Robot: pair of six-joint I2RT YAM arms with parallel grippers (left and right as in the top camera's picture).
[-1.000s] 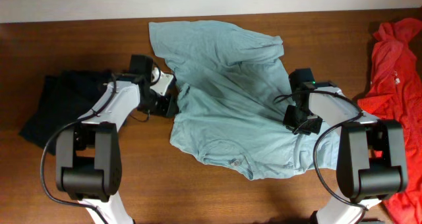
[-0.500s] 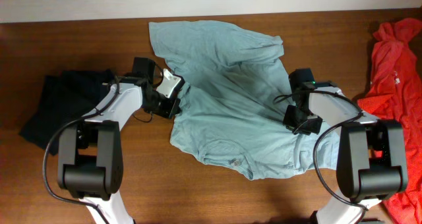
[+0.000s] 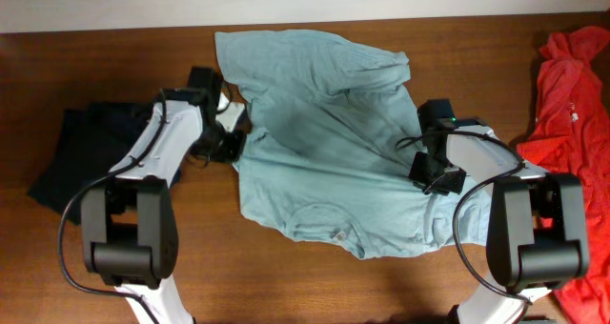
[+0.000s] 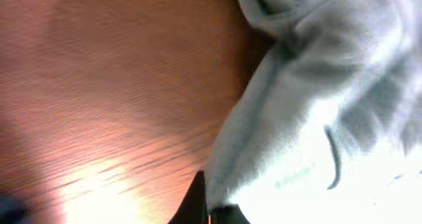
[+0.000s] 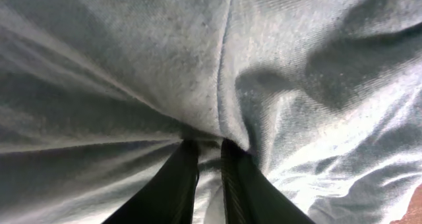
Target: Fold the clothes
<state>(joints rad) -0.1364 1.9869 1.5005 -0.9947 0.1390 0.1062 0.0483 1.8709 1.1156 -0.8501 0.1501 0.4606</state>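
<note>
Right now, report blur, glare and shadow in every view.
Overhead: sharp, evenly lit, fold shadows on the pale grey-blue cotton T-shirt. Left wrist: blurred, with glare on the brown wooden table and the shirt washed out. Right wrist: fabric weave in focus, shadows in its creases.

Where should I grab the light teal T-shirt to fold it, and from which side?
Pinch its side edges, coming in low from outside. The T-shirt lies spread and thin on the table, so an edge gives the jaws cloth to close on. The left gripper and right gripper grip there now.
</note>
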